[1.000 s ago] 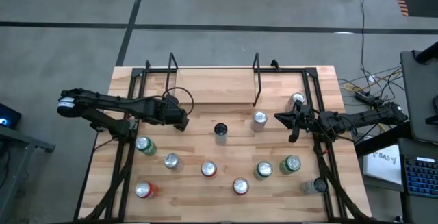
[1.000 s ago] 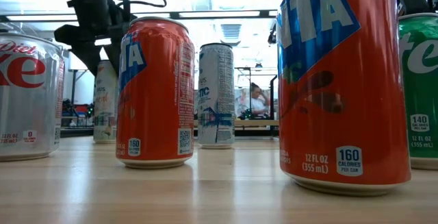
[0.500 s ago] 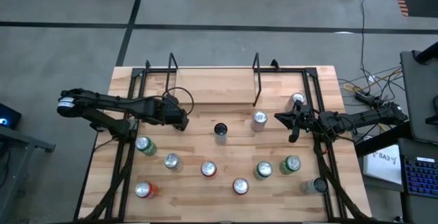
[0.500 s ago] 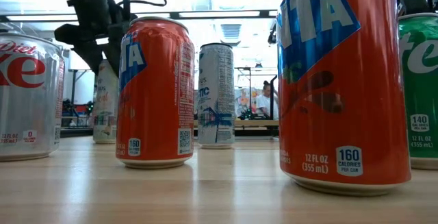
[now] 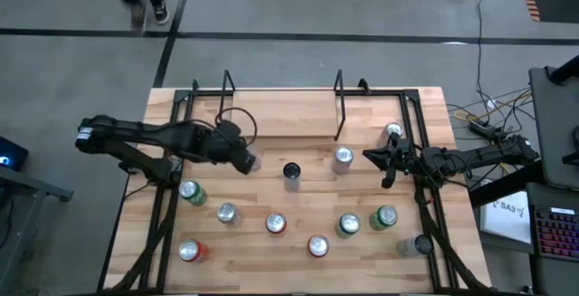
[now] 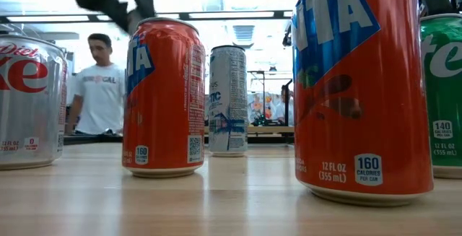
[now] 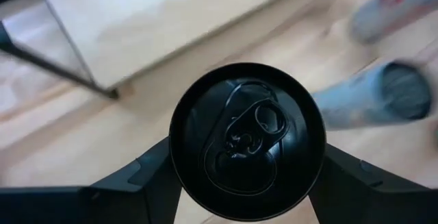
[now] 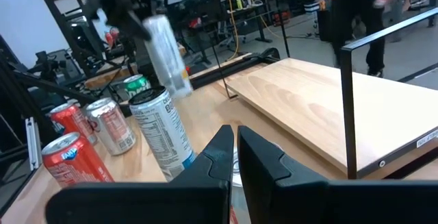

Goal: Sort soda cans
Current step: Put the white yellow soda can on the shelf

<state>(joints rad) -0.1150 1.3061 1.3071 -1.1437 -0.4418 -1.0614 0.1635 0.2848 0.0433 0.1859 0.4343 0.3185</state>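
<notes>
Jaws of the left gripper [image 7: 239, 183] are clamped on either side of a slim pale cylindrical metal can with a black top [image 7: 246, 142], held clear of the wooden tabletop [image 5: 298, 115] over its left-centre part; in the right wrist view this can hangs tilted in the air. Jaws of the right gripper [image 8: 235, 145] are pressed together and hold nothing; that arm waits near the tabletop's right edge.

Progress, as judged: sorting is at an early stage. One can is in transit. The remaining cans are ungrouped: a tall slim white-and-blue can [image 5: 291, 174] and a silver can [image 5: 342, 158] stand near the centre, another silver-topped can [image 5: 393, 132] by the right edge, and a mixed row of green [image 5: 191, 192], orange-red [image 5: 276, 224] and silver cans [image 5: 227, 213] runs along the near edge. Colours are interleaved, so no sorted cluster is evident. A person [image 6: 97, 84] stands beyond the tabletop.
</notes>
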